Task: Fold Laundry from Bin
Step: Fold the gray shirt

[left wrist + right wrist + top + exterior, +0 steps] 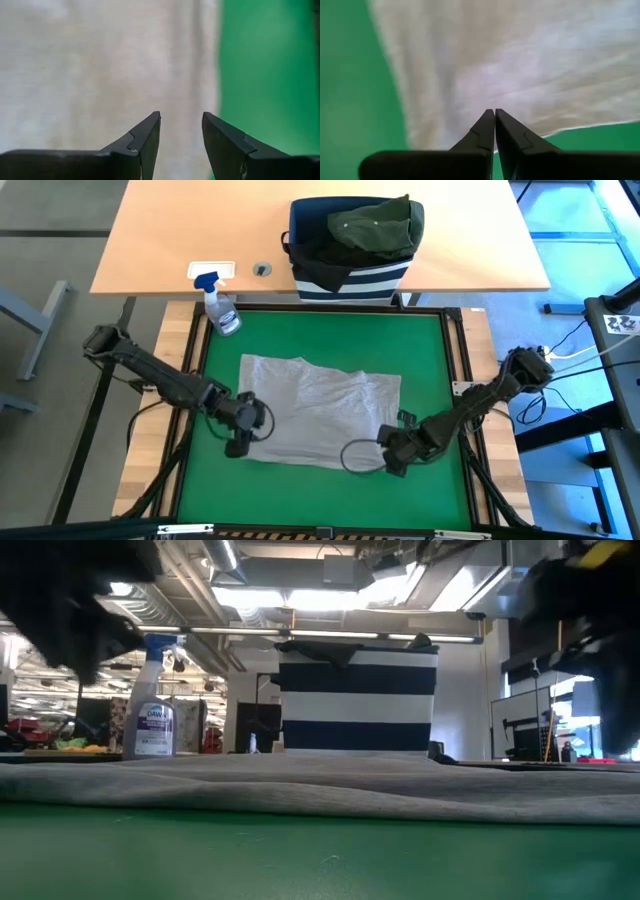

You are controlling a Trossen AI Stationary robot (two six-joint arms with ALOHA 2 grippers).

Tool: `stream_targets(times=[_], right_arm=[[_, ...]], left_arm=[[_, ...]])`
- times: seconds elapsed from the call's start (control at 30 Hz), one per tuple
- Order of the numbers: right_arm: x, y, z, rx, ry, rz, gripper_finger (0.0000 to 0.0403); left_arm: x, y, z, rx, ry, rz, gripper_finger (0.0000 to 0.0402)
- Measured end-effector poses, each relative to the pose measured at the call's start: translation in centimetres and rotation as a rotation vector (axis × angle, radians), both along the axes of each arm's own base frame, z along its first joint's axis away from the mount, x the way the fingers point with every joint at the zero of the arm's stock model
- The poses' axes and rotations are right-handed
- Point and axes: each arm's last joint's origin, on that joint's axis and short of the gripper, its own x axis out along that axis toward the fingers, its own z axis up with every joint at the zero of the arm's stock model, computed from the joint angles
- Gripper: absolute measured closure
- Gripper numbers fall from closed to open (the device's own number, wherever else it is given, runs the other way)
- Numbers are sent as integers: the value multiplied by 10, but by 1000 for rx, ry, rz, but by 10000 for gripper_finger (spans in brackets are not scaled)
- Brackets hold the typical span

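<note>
lying flat on the green table [430, 350], the light grey garment [320, 408] hides the bin [357, 700] base in the low view; left gripper [181, 131] jaws parted above its edge, right gripper [494, 131] jaws clenched, seemingly empty.

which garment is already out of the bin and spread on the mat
The light grey garment: it lies flat on the green mat between both grippers. The dark olive green garment is heaped in the striped bin.

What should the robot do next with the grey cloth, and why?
Probably lower the left gripper and pinch the near edge of the light grey garment. Its fingers are open just above the cloth, which lies spread flat on the green mat, while the right gripper is shut at the other corner.
</note>
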Motion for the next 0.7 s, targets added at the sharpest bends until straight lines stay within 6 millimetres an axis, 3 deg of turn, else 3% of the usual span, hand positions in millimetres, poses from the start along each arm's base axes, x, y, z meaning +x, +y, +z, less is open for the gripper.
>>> stream_targets(times=[0.1,0.23,0.47,0.57,0.7], right_arm=[[4,-15,-1,-31,35,-51,372],[7,-42,4,-82,94,-63,321],[8,-102,16,-270,131,-74,243],[14,-127,8,-262,89,-76,234],[15,-153,-13,-117,42,-88,233]], left_arm=[[0,19,-3,30,66,85,243],[-2,52,-6,115,147,214,217],[-5,103,-10,268,188,344,198],[-6,120,-18,262,162,361,198],[-14,135,-36,209,150,394,198]])
